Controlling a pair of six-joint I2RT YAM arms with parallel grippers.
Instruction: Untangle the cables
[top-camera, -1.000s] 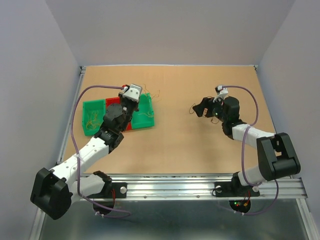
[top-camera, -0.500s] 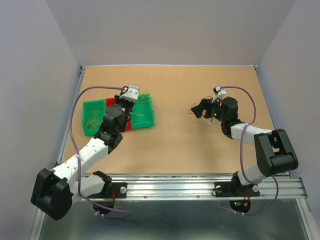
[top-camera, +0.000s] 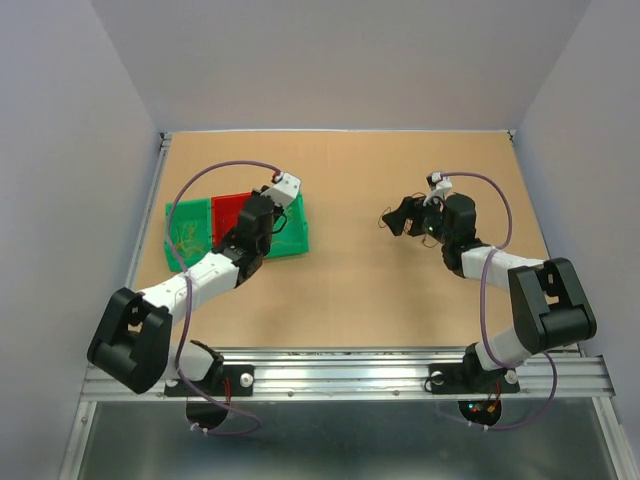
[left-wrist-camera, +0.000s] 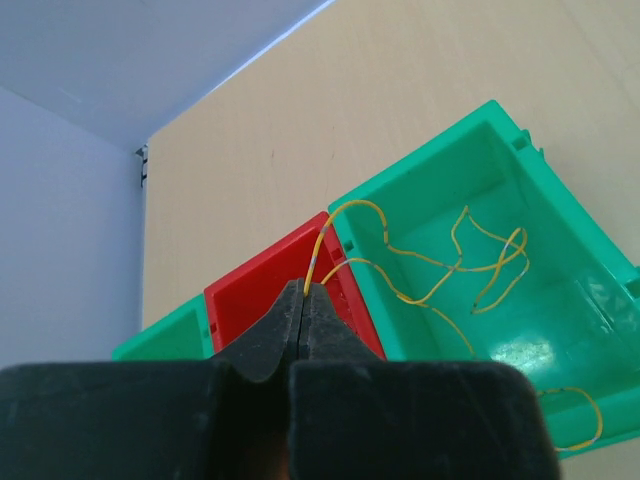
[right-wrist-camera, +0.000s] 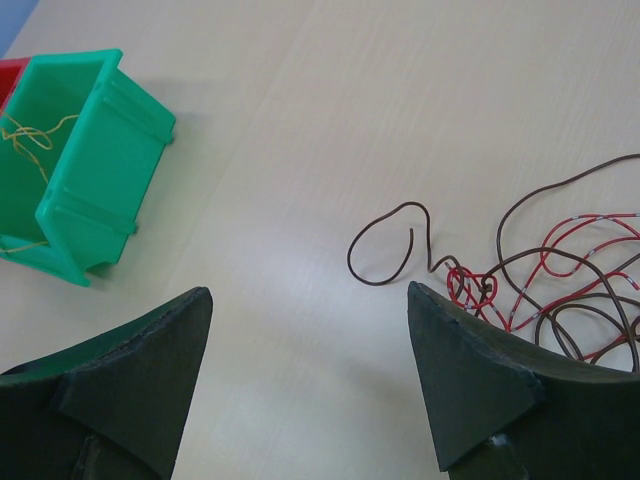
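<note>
Over red bin (left-wrist-camera: 255, 300) — left claw (left-wrist-camera: 303, 292) clamped on yellow wire (left-wrist-camera: 345, 207) | right claw (right-wrist-camera: 308, 292) apart.

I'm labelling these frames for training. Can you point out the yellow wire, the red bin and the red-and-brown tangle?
yellow wire (left-wrist-camera: 357, 203), left wrist view, top of its loop.
red bin (left-wrist-camera: 258, 300), left wrist view, bare inside.
red-and-brown tangle (right-wrist-camera: 488, 290), right wrist view, its knot.
</note>
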